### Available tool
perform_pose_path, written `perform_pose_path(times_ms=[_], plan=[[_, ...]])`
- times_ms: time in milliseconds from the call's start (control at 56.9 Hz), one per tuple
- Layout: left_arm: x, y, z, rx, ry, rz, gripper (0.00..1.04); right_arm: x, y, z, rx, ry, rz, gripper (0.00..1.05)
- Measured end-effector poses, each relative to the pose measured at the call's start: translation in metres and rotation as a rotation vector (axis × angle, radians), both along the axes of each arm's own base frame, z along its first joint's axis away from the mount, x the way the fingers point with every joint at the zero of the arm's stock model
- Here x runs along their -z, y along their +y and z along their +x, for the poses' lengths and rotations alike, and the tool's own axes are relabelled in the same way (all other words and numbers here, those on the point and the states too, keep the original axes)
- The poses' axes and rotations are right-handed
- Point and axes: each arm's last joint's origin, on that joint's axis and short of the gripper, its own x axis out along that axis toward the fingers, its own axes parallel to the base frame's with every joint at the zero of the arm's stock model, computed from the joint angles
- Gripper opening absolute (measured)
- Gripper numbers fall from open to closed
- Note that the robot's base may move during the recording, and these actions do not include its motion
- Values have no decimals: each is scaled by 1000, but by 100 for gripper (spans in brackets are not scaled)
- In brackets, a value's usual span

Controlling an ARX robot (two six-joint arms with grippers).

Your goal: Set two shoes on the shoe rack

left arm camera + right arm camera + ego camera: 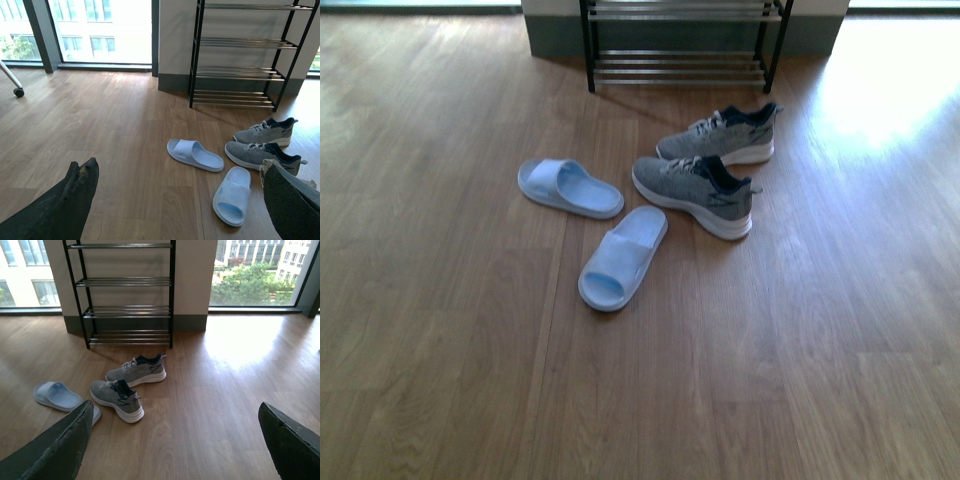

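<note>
Shows two grey knit sneakers and two pale blue slides on the wood-plank floor (pixel 470 350), short of the shoe rack (pixel 680 68), none yet on a tier.

Finds the nearer sneaker (pixel 695 195) upright on its white sole, toe towards the left of the front view, with grey laces, a navy collar and dark streaks along the heel side, too small to read as any brand. Places the farther sneaker (pixel 720 135) just behind it, in the same knit with the same white sole, toe likewise leftward, heel nearest the rack's right leg. Cannot tell whether the two touch.

To their left, the slides, smooth and single-strapped: one slide (pixel 570 188) lying crosswise, the other slide (pixel 623 258) nearer the camera and angled, its far end just beside the nearer sneaker's sole.

Behind them all, the rack itself: a black metal frame, far wider than a shoe, with tiers of shiny chrome rods, set against a pale wall with dark skirting between tall windows.

Catches the left jaws wide apart and gripping nothing, with dark fingers (pixel 65 205) at either edge of the left wrist view above the floor. Catches the right jaws spread the same way, with dark fingers (pixel 55 450) framing the sneakers and the rack from well back.
</note>
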Motion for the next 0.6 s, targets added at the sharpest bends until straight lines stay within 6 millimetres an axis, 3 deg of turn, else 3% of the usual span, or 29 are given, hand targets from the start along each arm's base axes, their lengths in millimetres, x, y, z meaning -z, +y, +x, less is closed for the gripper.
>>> perform_pose_path(times_ms=[598], plan=[[0, 0, 0, 0, 0, 0, 95, 0, 0, 0, 0, 0, 0, 96]])
